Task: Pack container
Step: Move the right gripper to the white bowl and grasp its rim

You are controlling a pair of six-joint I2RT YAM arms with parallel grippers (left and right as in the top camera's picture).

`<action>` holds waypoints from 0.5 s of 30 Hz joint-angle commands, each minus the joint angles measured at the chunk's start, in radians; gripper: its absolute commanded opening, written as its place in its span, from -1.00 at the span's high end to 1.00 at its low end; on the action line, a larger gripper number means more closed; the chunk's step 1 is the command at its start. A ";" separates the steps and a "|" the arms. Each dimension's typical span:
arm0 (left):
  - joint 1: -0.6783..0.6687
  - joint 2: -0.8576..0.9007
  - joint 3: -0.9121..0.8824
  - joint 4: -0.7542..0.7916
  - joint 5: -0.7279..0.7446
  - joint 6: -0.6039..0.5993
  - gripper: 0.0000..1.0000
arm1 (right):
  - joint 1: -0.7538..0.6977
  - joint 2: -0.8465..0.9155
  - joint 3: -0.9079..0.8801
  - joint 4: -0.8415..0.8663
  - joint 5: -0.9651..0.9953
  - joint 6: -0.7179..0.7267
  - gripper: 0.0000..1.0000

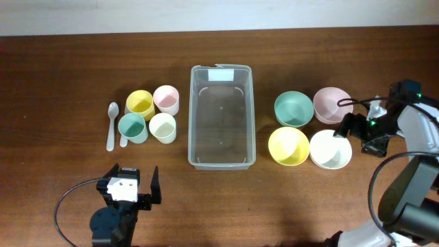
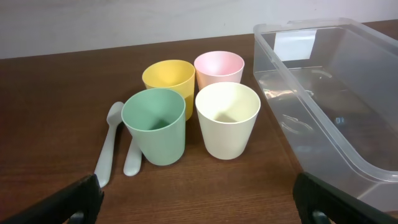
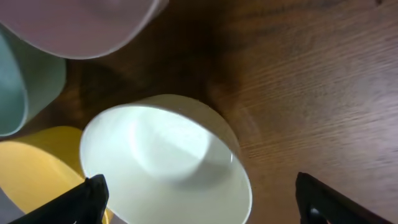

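At the middle of the dark wooden table, before a pale wall, the clear container stands between four cups and four bowls. Both left gripper and right gripper are spread, grasping nothing; only the right wrist view shows fingers flanking the white bowl.

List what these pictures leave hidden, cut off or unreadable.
Overhead: any print on the label of the container is too small to read.
Left wrist: the head of the second spoon is hidden behind the green cup.
Left wrist: the container's near end is cut off by the frame edges.
Right wrist: the pink bowl, green bowl and yellow bowl are cut off by the frame edges.
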 commanded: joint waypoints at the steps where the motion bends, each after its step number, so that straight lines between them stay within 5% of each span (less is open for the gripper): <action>1: 0.006 -0.005 -0.007 0.003 0.004 0.013 -1.00 | -0.005 0.007 -0.081 0.066 -0.062 0.021 -0.71; 7: 0.006 -0.005 -0.007 0.003 0.004 0.013 -1.00 | -0.006 0.007 -0.261 0.247 -0.062 0.119 -0.47; 10: 0.006 -0.005 -0.007 0.003 0.004 0.013 -1.00 | -0.005 0.007 -0.311 0.312 -0.062 0.125 0.04; 15: 0.006 -0.005 -0.007 0.003 0.004 0.013 -1.00 | -0.027 -0.029 -0.307 0.315 -0.071 0.125 0.30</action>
